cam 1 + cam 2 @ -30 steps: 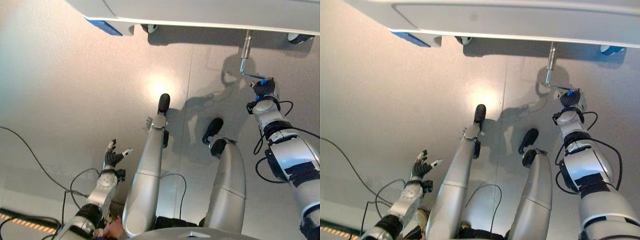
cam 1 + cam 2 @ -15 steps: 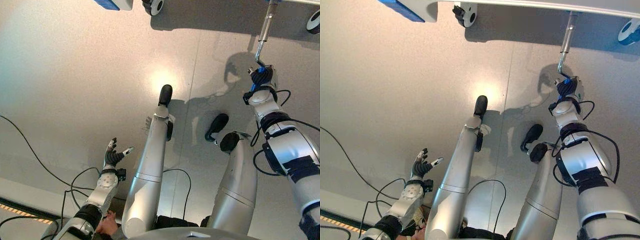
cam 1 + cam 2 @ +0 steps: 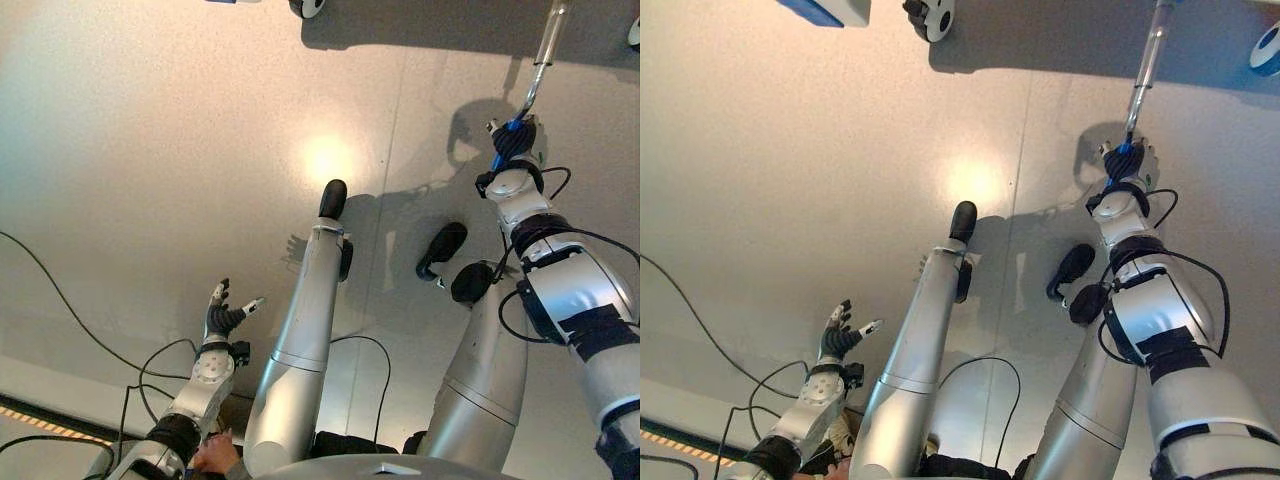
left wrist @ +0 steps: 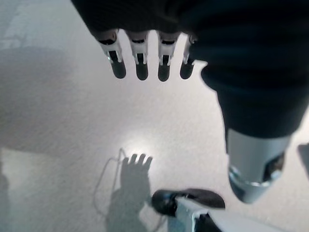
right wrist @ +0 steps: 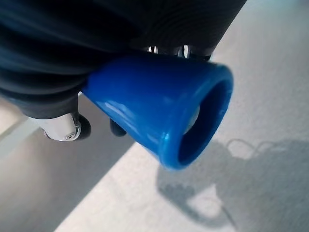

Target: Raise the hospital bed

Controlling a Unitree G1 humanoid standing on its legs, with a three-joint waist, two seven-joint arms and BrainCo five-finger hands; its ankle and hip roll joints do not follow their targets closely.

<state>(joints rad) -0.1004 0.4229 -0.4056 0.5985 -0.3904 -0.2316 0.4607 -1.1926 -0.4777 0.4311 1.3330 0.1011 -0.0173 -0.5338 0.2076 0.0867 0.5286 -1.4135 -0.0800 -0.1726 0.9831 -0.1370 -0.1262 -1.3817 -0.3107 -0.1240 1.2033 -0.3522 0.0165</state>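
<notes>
Nearest the robot, the left hand [image 3: 222, 318] hangs low over the bare floor [image 3: 150, 150], fingers [image 4: 140, 60] straight and spread, holding nothing and idle. Farther out, the right hand [image 3: 512, 142] is wrapped round the blue grip [image 5: 164, 106] of the bed's crank handle [image 3: 1143, 70], fingers curled about it so the grip's open end pokes out past the hand in the right wrist view. The crank is a thin metal rod that runs from the hand up under the hospital bed [image 3: 830, 10], whose frame and a caster [image 3: 930, 15] sit at the far edge. By the look of it the rod is stiff and will not flex, while the blue sleeve is smooth plastic and could slip or spin in the hand; the grip is the right place to hold, and turning likely needs a steady, firm wrap since the bed's weight loads the screw. Against the frame a second ago, the crank has swung: its bent arm then lay sideways toward the hand, now it points nearly straight at it, and the hand has moved farther out; the camera has shifted too.
</notes>
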